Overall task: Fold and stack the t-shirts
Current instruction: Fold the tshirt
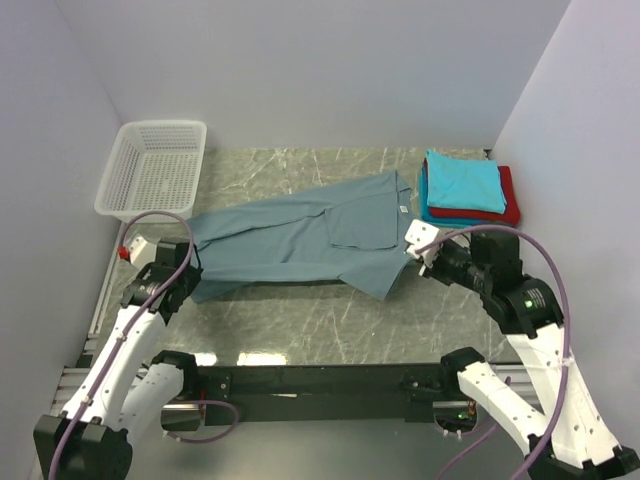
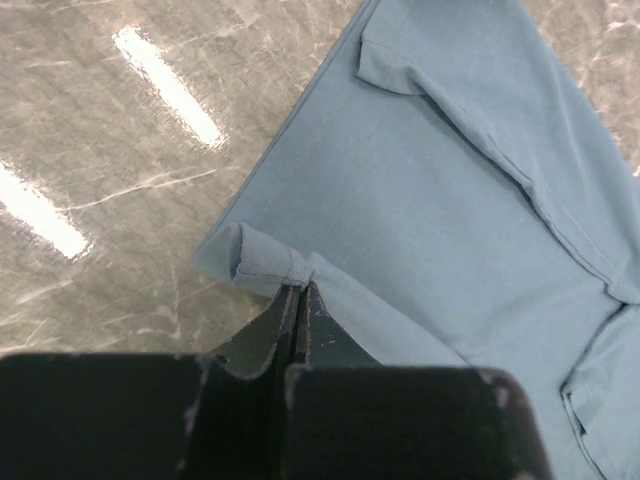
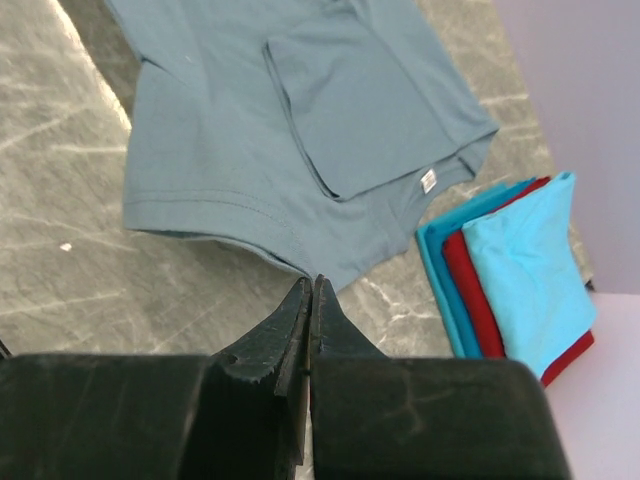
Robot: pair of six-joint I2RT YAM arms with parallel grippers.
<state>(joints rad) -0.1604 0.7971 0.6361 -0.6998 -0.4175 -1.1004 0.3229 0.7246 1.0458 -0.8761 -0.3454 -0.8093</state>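
Note:
A large grey-blue t-shirt (image 1: 300,235) lies spread across the middle of the marble table, with its white neck label (image 1: 404,208) at the right. My left gripper (image 1: 192,263) is shut on a bunched corner of that shirt (image 2: 450,200) at its left end; the cloth puckers at the tips (image 2: 303,285). My right gripper (image 1: 410,252) is shut on the shirt's hem corner (image 3: 300,150), which is drawn to a point at the tips (image 3: 312,282). A folded stack sits at the back right: turquoise t-shirt (image 1: 463,182) on top, then red (image 1: 508,205) and teal (image 1: 426,208).
A white mesh basket (image 1: 155,170) stands at the back left corner. White walls close in the table on the left, back and right. The folded stack (image 3: 530,270) lies just right of my right gripper.

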